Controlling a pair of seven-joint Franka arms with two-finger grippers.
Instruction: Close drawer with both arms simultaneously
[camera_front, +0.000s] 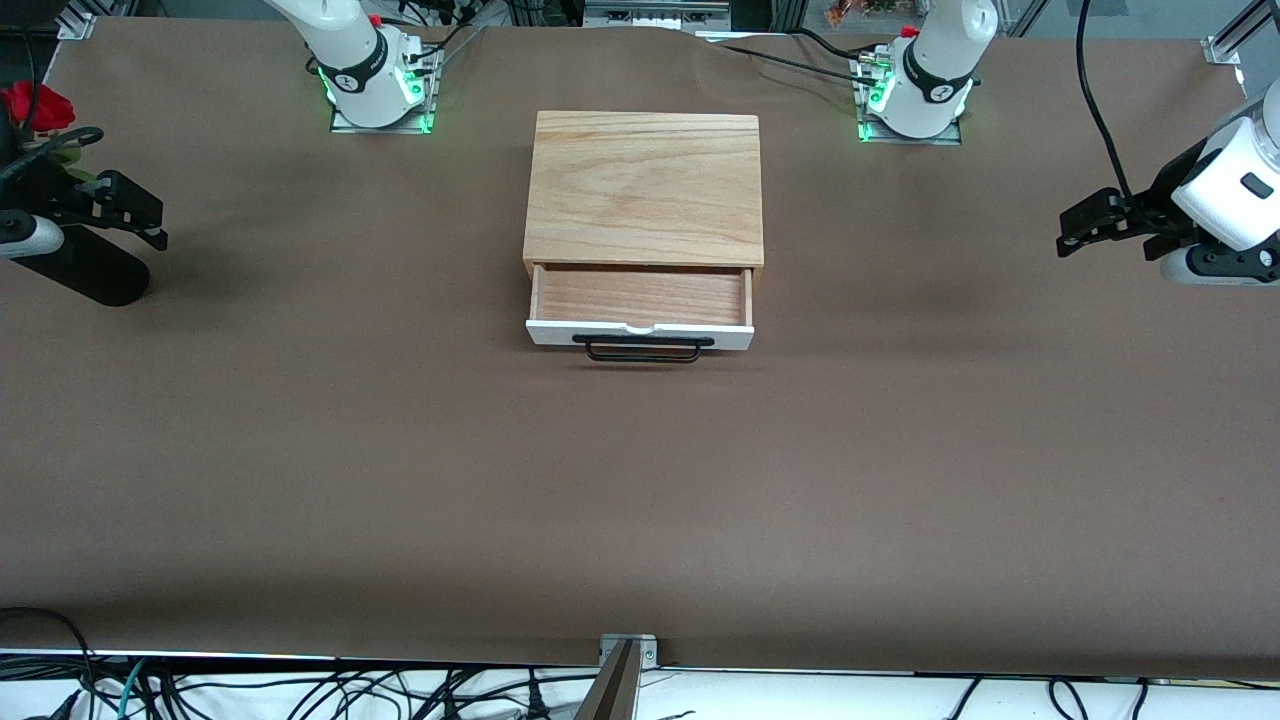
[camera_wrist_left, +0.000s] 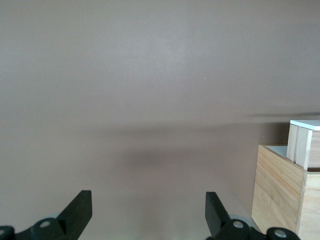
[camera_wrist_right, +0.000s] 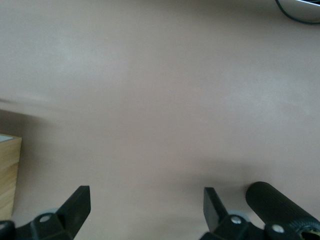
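The drawer stands pulled out of the light oak box, its white front panel and black wire handle facing the front camera. The tray is empty. My left gripper is open and empty, in the air over the table at the left arm's end, well apart from the box. My right gripper is open and empty at the right arm's end. In the left wrist view the open gripper shows, with the box and the drawer's front at the edge. The right wrist view shows the open gripper and a box corner.
A black cylindrical vase with a red rose stands right beside my right gripper; it also shows in the right wrist view. Brown table cover spreads around the box. Cables hang along the table's front edge.
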